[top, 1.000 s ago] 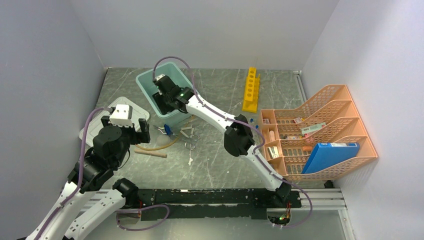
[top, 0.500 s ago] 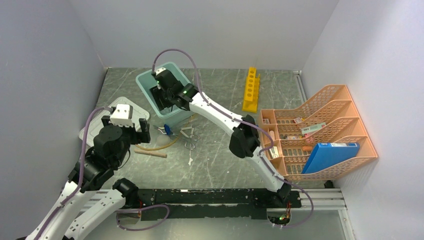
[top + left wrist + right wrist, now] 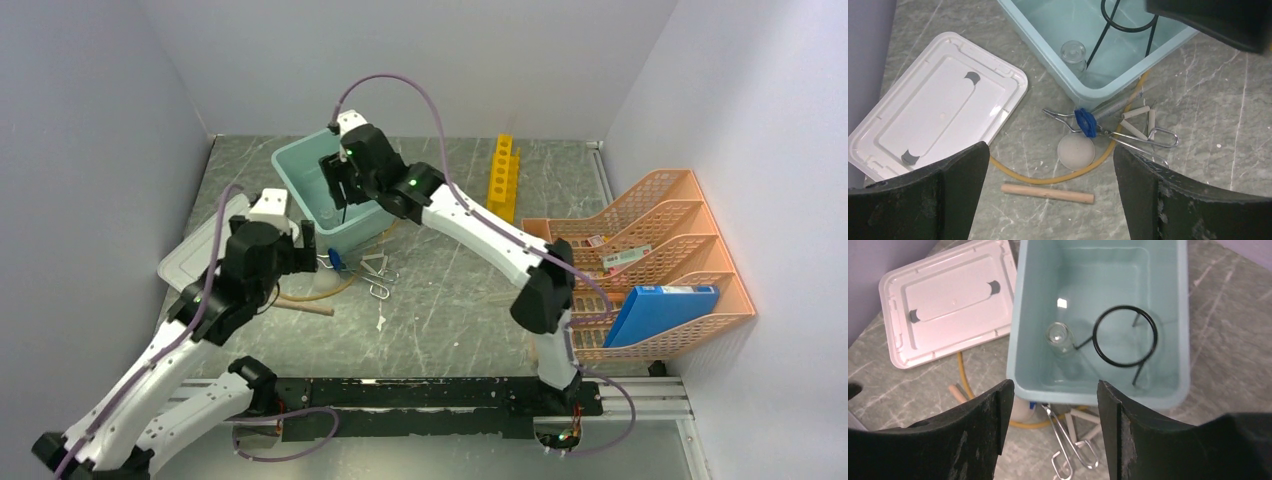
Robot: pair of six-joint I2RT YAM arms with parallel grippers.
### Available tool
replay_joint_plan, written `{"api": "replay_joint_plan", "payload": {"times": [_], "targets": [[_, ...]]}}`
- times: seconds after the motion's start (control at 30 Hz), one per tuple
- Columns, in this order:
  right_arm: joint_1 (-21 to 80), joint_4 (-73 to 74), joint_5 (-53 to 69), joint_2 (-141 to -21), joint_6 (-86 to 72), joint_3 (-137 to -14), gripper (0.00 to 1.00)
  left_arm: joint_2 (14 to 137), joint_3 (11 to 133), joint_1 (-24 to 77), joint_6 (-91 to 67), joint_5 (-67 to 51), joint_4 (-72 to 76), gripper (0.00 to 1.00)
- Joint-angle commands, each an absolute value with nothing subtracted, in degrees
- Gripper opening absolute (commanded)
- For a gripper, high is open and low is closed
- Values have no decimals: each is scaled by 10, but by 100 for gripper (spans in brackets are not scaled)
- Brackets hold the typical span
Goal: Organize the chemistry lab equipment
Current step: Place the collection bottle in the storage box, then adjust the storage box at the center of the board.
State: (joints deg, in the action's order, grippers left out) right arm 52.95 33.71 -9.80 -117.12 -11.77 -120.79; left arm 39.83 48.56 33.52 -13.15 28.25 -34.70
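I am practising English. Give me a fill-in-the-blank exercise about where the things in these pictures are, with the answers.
The black wire ring stand stands inside the pale teal plastic ____.
The short wooden stick lies on the table beside the tan rubber ____.
The orange mesh desk organiser holds a ____ box.
Missing words: tub; hose; blue.

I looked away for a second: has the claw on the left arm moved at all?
Yes. The left gripper has shifted right, closer to the teal tub.
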Motion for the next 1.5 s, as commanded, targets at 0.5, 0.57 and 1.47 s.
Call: {"api": "replay_joint_plan", "payload": {"times": [0.5, 0.57, 1.47], "targets": [[515, 204, -132, -807, -166, -765, 65, 667, 618, 248, -193, 232, -262, 93], [515, 203, -126, -777, -179, -737, 65, 691, 627, 227, -199, 211, -258, 91], [515, 206, -116, -672, -195, -620, 66, 908, 686, 139, -221, 121, -215, 52]]}}
